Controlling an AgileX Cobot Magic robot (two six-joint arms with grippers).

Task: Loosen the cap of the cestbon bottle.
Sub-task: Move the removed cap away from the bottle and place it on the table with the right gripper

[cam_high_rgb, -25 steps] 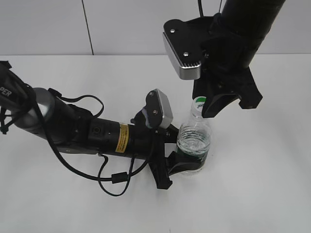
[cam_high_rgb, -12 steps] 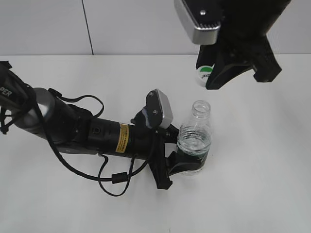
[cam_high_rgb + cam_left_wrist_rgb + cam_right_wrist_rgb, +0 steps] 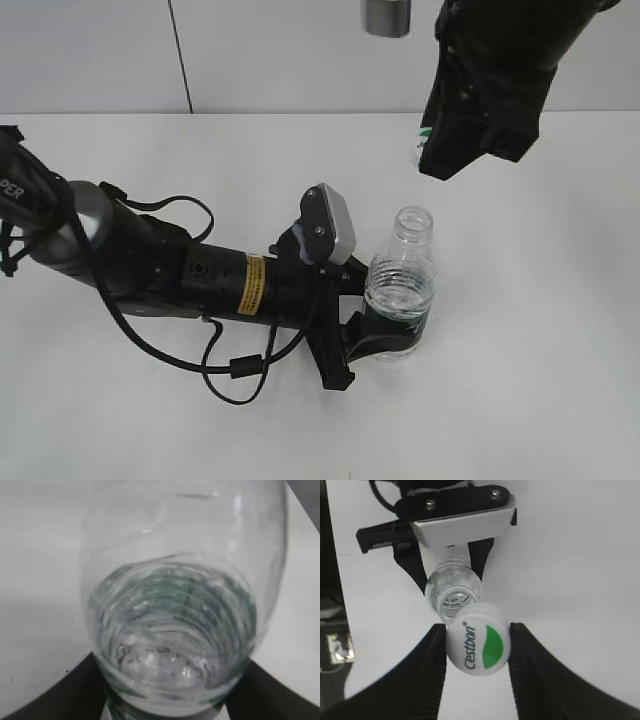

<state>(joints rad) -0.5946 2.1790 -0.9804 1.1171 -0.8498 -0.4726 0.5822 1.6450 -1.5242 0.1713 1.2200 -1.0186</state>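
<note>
**benchwatcher:** Up above the white bench [image 3: 560,330], the right gripper [image 3: 478,645] has its jaws squeezed on the small round white plastic cap [image 3: 478,645] with the green half-circle mark. A second ago that cap was sitting on the neck; half a second ago it was already off, and now it's higher again, only a sliver showing in the outside view.

**torque_tom:** So it's way past loosened, it's fully off?

**benchwatcher:** Yep. The small clear plastic cestbon bottle [image 3: 399,292] with the dark green label band hasn't budged: upright on the bench, mouth open, water inside. The left gripper [image 3: 385,338] has its jaws clamped round the base.

**torque_tom:** I'd call the task done, then. Only worry is knocking an open bottle.
</note>
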